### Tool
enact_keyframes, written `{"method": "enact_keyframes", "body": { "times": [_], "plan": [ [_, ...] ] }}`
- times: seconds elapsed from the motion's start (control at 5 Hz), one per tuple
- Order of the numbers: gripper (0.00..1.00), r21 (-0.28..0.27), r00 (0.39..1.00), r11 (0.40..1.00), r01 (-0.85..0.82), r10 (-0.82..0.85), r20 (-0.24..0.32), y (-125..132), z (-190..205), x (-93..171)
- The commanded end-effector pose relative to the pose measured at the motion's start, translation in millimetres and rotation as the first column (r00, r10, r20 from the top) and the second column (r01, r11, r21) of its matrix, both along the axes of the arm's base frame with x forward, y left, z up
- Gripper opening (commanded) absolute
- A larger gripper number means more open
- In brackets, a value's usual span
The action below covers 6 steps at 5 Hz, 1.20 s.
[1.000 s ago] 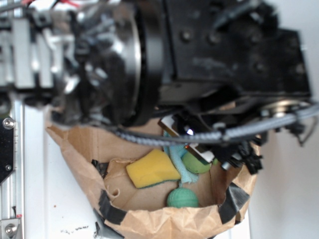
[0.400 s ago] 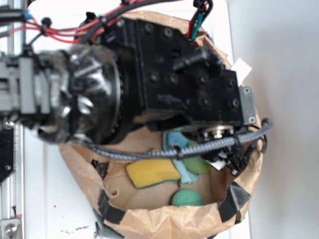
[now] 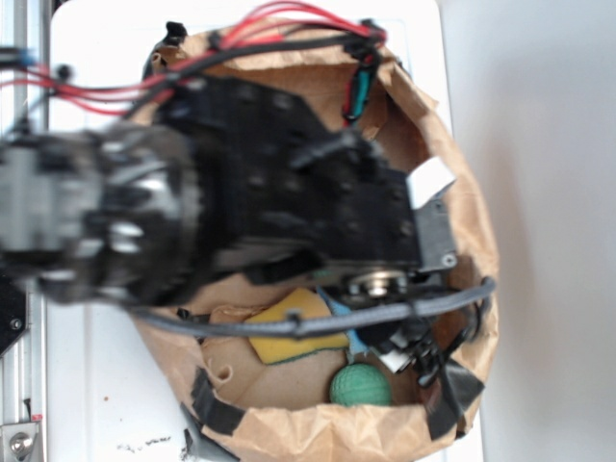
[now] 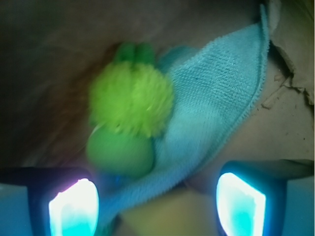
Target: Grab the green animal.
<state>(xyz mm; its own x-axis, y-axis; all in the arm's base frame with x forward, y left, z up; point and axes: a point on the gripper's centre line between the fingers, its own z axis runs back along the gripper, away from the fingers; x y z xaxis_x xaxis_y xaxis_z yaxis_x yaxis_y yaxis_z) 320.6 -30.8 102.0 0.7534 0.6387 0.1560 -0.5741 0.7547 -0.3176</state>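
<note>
In the wrist view the green animal (image 4: 129, 115) lies just ahead of the jaws, its fuzzy lime body above a smooth rounded green head. A light teal cloth (image 4: 216, 98) is draped against its right side and runs down between the fingers. My gripper (image 4: 157, 206) is open, both glowing fingertips (image 4: 74, 209) apart, the animal just above the left one. In the exterior view the arm (image 3: 289, 202) reaches down into the paper bag (image 3: 327, 428) and hides the animal.
Inside the bag lie a yellow sponge (image 3: 289, 332) and a darker green textured ball (image 3: 360, 385). The crumpled bag walls rise close around the arm. Cables (image 3: 318, 322) hang across the bag's opening.
The arm has dropped deeper into the bag and shifted left in the exterior view. It now covers the green animal and most of the teal cloth.
</note>
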Motion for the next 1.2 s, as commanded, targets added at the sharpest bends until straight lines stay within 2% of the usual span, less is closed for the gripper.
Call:
{"method": "enact_keyframes", "body": {
  "times": [0.0,0.4,0.8,1.0],
  "plan": [
    [1.0,0.004,0.996,1.0,0.017,-0.017,0.086,7.2,25.7,5.7],
    [1.0,0.05,0.995,0.999,-0.018,0.013,0.097,-1.0,13.5,24.8],
    [1.0,0.16,0.998,0.987,-0.032,0.022,0.066,-17.5,-26.5,46.4],
    [1.0,0.182,0.998,0.982,-0.042,0.034,0.048,-17.7,-34.1,52.1]
  ]
}}
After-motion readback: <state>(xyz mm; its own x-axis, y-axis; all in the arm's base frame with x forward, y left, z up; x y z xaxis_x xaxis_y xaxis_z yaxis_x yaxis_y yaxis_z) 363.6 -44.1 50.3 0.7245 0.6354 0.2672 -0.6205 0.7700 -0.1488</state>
